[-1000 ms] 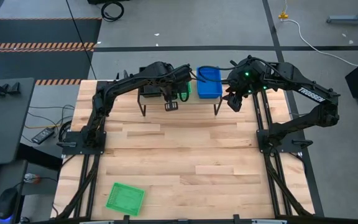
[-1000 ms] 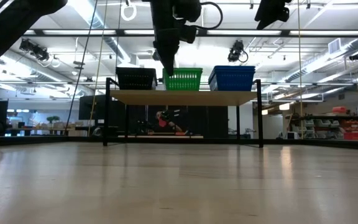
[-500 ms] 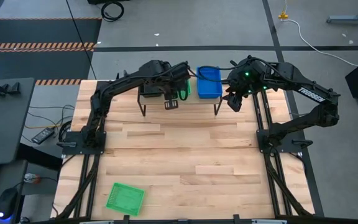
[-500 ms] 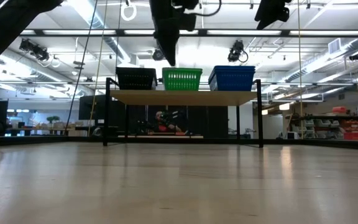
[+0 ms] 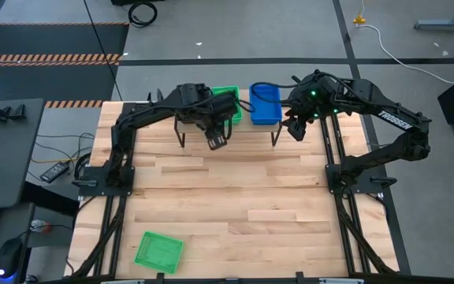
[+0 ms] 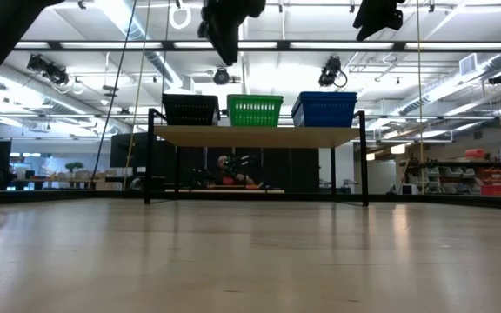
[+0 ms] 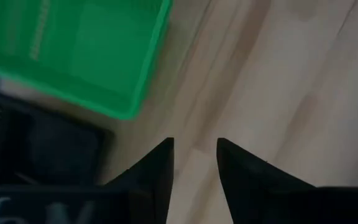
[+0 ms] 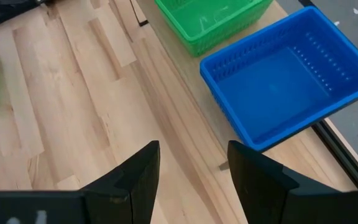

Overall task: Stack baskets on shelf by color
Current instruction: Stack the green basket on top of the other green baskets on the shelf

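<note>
The shelf (image 6: 255,136) stands at the table's far edge on thin black legs. On its top sit a black stack (image 6: 190,109), a green stack (image 6: 255,110) and a blue stack (image 6: 324,109) of baskets. In the high view my left arm covers most of the black one, while the green (image 5: 225,105) and blue (image 5: 265,105) ones show. One more green basket (image 5: 158,251) lies flat near the table's near-left corner. My left gripper (image 5: 217,140) hangs open above the shelf's front edge, with the green basket (image 7: 73,50) ahead of it. My right gripper (image 5: 296,130) hovers open beside the shelf's right end.
Bare wooden tabletop (image 5: 235,197) stretches between the shelf and the loose green basket. The arm bases (image 5: 101,177) (image 5: 353,177) stand at the left and right edges. Through the right wrist view the blue basket (image 8: 284,81) reaches the shelf's right end.
My left gripper has risen from just above the green stack on the shelf and drawn back a little toward the table's left and near side, so the green stack now shows more from above. The baskets have stayed in place.
</note>
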### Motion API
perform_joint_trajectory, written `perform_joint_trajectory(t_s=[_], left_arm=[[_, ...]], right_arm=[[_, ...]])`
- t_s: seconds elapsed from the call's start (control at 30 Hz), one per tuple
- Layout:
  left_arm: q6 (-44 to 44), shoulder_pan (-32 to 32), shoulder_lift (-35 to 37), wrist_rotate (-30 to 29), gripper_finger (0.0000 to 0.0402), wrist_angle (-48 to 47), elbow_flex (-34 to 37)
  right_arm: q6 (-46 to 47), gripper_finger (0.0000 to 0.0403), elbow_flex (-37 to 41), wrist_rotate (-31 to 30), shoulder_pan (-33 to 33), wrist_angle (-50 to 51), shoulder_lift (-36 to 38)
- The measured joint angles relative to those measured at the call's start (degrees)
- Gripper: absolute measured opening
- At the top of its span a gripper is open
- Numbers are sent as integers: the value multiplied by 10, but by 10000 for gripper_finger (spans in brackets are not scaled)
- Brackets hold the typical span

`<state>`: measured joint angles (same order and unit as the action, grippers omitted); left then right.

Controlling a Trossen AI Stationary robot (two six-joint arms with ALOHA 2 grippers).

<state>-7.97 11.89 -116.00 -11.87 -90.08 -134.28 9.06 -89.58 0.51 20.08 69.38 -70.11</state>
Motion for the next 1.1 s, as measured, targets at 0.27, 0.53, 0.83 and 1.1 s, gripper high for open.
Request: perform_joint_trajectory(t_s=[0.27, 0.53, 0.83, 1.1], left_arm=[[-254, -87, 3, 20, 132, 1, 2], [-473, -199, 2, 70, 133, 1, 36], [-604, -305, 6, 121, 133, 0, 78], [-734, -414, 8, 224, 133, 1, 130]], right_arm=[[-2, 195, 0, 20, 0, 1, -1], [-70, 195, 0, 46, 0, 25, -1], [-97, 195, 0, 90, 0, 28, -1], [-84, 195, 0, 97, -1, 62, -1]])
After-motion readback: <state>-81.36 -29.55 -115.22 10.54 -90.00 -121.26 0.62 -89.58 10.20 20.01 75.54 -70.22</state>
